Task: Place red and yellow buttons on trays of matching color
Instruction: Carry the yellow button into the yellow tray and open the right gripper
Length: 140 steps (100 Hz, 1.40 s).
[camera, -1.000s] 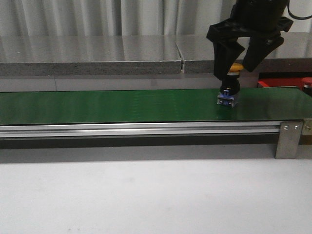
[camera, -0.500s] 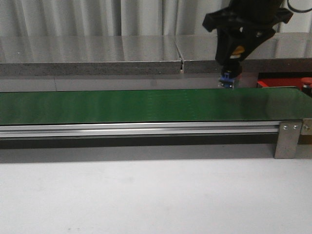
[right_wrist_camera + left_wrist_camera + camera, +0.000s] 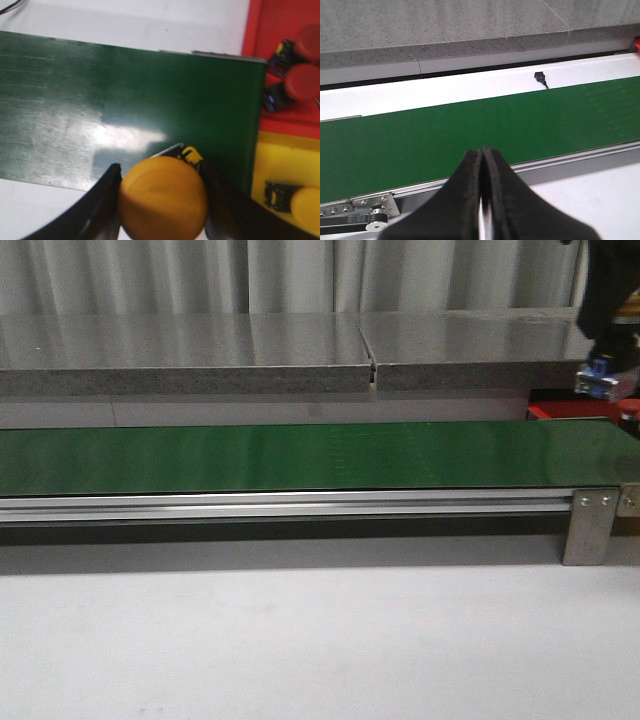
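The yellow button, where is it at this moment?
The yellow button sits between the right gripper's fingers, lifted over the green belt's right end, near the yellow tray.

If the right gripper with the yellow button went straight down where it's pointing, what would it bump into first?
Probably the green belt. In the right wrist view, the right gripper holds the yellow button over the belt's end, short of the yellow tray. Depth is hard to judge, so that's a guess.
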Tool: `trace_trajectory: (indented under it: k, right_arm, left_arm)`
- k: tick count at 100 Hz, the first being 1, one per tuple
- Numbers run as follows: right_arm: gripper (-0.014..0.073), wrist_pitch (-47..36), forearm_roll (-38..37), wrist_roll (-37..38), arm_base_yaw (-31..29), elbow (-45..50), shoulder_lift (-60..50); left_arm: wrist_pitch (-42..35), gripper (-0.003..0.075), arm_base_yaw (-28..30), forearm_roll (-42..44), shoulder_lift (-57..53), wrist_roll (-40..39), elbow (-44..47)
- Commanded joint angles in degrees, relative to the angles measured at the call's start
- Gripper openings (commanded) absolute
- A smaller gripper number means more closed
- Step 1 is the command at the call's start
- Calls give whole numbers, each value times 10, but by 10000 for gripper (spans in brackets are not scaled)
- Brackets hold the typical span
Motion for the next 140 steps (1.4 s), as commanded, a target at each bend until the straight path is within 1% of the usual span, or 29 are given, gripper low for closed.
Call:
trace_trajectory:
  k: [1, 26, 36, 72, 92, 111, 126, 140]
  right_arm:
    - [-15, -24, -3, 3, -31, 10, -55]
    - [-21, -26, -3, 3, -130, 61, -115]
    - [-73, -23, -4, 3, -167, 77, -132]
    - [-66, -17, -4, 4, -288, 85, -137]
    - [-66, -24, -4, 12, -312, 91, -121]
    - [-66, -68, -3, 18, -313, 139, -96]
    - [-66, -121, -3, 23, -313, 187, -86]
    - [-66, -143, -4, 23, -313, 199, -62]
  left_arm:
    - [-42, -19, -4, -8, 0, -4, -16]
    - [-42, -19, -4, -8, 0, -4, -16]
    - [-42, -19, -4, -8, 0, -4, -16]
    - [-42, -19, -4, -8, 0, -4, -16]
    - [-42, -19, -4, -8, 0, -4, -16]
    - [-42, -19, -4, -8, 0, -4, -16]
    - [-42, -19, -4, -8, 0, -4, -16]
    - [-42, -19, -4, -8, 0, -4, -16]
